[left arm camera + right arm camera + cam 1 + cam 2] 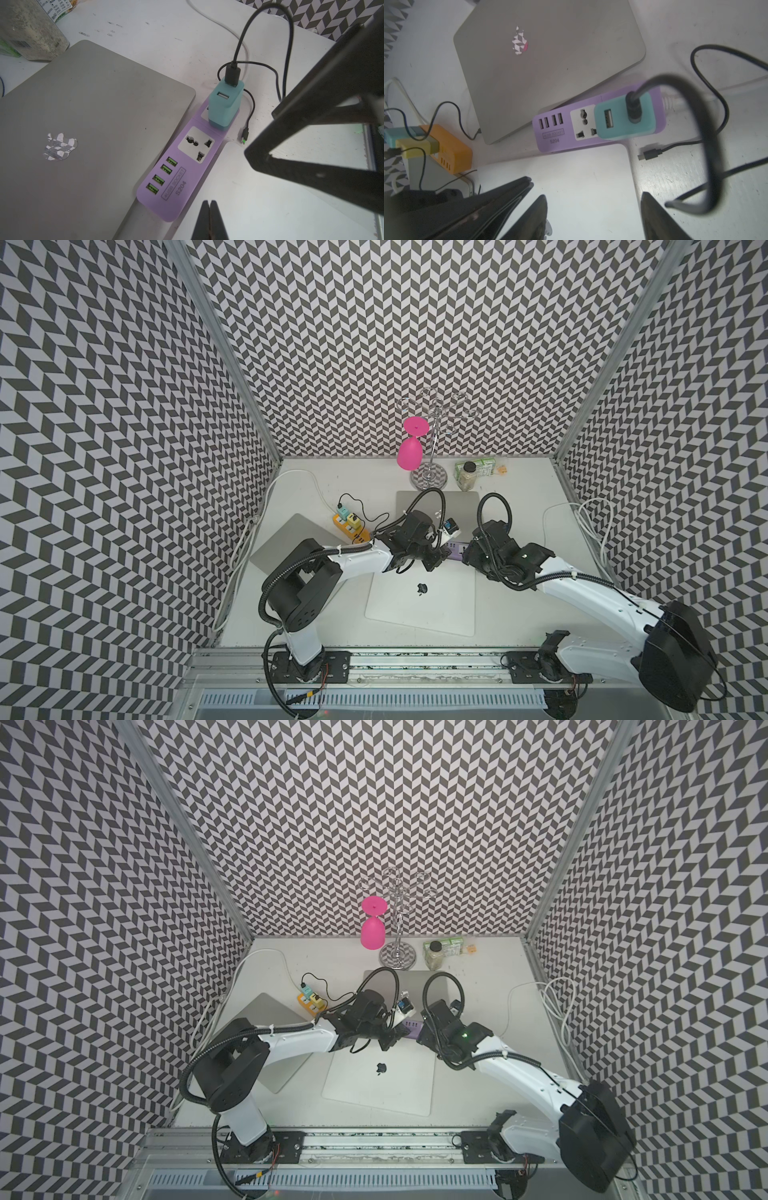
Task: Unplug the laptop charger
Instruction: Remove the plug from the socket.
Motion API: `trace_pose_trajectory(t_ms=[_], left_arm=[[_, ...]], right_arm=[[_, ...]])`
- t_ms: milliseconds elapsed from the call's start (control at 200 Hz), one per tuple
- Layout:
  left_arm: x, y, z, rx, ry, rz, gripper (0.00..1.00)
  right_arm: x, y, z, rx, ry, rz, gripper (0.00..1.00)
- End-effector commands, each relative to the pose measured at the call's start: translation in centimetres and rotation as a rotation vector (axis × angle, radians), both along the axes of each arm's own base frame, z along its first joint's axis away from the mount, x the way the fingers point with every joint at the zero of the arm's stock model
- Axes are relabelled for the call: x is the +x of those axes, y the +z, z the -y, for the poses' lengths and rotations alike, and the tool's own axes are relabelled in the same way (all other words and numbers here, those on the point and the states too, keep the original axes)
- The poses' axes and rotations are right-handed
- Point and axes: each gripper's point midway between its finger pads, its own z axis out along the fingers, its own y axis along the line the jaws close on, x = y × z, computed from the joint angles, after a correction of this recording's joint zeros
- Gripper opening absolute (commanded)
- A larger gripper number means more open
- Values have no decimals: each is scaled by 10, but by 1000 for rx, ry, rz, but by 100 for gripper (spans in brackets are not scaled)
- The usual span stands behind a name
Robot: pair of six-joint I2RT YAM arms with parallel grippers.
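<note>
A teal charger (pixel 623 116) stands plugged into the purple power strip (pixel 176 178) between the grey laptop (pixel 550 62) and the white laptop (pixel 419 597). Its black cable (pixel 241 45) loops away, and the cable's connector (pixel 245 137) lies loose on the table by the white laptop's corner. My left gripper (pixel 209 202) is shut and empty, over the white laptop near the strip's USB end. My right gripper (pixel 593 195) is open and empty above that laptop's corner, short of the charger. In both top views the arms hide the charger.
An orange power strip (pixel 448 149) with a teal and a yellow adapter lies to the left; a thin black cable (pixel 446 108) from it reaches the grey laptop's edge. A third laptop (pixel 291 543), a glass rack with a pink glass (pixel 411 448) and a jar (pixel 467 477) stand around.
</note>
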Motion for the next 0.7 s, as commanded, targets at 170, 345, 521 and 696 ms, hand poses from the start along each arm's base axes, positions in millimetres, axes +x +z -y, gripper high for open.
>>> trace_pose_trajectory(t_ms=[170,345,521,696], left_arm=[[1,-11,6,-2,-23,-22,0],[7,-6,11,-18,-11,-13,0],[17,-11,16,5,14,-27,0],[24,-21,17,47,45,-49,0]], right_arm=[[20,-3,17,-137,-72,56,75],[26,-1,22,-173,-75,95,76],[28,-3,26,-209,-77,98,77],[32,-1,30,-238,-82,127,77]])
